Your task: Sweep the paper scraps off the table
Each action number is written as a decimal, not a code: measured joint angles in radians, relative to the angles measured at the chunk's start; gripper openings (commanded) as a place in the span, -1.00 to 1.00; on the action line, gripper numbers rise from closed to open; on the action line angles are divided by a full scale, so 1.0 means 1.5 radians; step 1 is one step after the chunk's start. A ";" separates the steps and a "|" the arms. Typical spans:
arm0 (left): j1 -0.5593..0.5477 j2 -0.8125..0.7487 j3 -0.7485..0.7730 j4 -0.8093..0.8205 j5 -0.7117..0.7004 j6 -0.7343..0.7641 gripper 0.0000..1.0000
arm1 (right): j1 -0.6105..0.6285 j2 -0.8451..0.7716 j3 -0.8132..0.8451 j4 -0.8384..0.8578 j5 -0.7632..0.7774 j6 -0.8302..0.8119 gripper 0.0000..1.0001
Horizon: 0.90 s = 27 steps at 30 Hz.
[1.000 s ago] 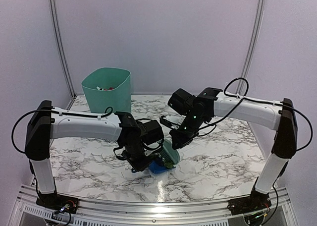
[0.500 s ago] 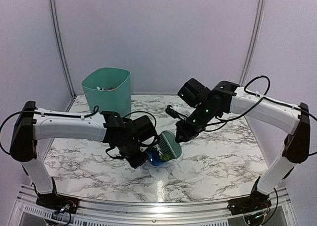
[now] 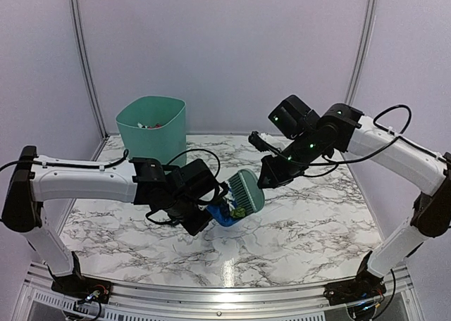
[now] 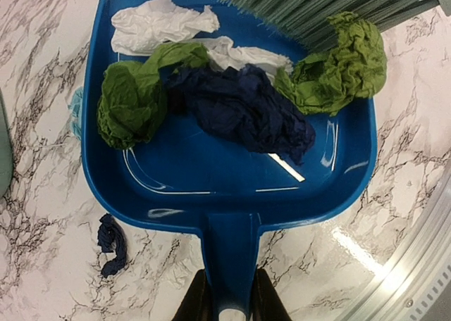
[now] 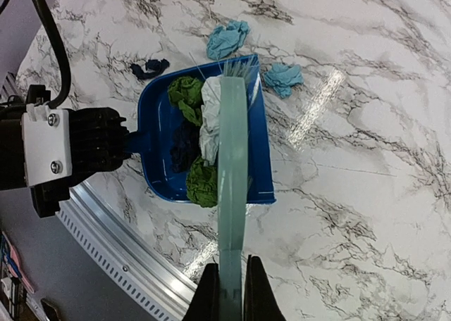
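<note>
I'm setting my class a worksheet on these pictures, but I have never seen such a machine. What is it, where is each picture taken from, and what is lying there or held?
Two robot arms are bolted to a marble-patterned table. One picture looks down from above and behind; the other two come from a camera on each wrist. The left gripper is shut on the handle of a blue dustpan holding crumpled paper scraps, green, dark blue and white. The right gripper is shut on a mint-green brush, bristles at the pan's mouth. Two light blue scraps and a dark scrap lie on the table outside the pan.
</note>
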<state>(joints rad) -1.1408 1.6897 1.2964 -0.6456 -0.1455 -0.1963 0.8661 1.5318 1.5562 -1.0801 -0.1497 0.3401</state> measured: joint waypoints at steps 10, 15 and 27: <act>0.000 -0.047 -0.016 0.065 -0.009 -0.025 -1.00 | -0.003 -0.045 0.057 -0.023 0.031 0.023 -1.00; 0.000 -0.060 -0.016 0.087 -0.010 -0.046 -1.00 | -0.011 -0.071 0.070 -0.027 0.062 0.039 -1.00; 0.002 -0.094 -0.016 0.100 -0.009 -0.082 -1.00 | -0.021 -0.165 0.081 0.005 0.167 0.084 -1.00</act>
<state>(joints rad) -1.1385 1.5490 1.2720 -0.4957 -0.1589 -0.3187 0.8345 1.2846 1.6772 -1.0729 0.1013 0.4656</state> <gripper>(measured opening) 0.151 0.037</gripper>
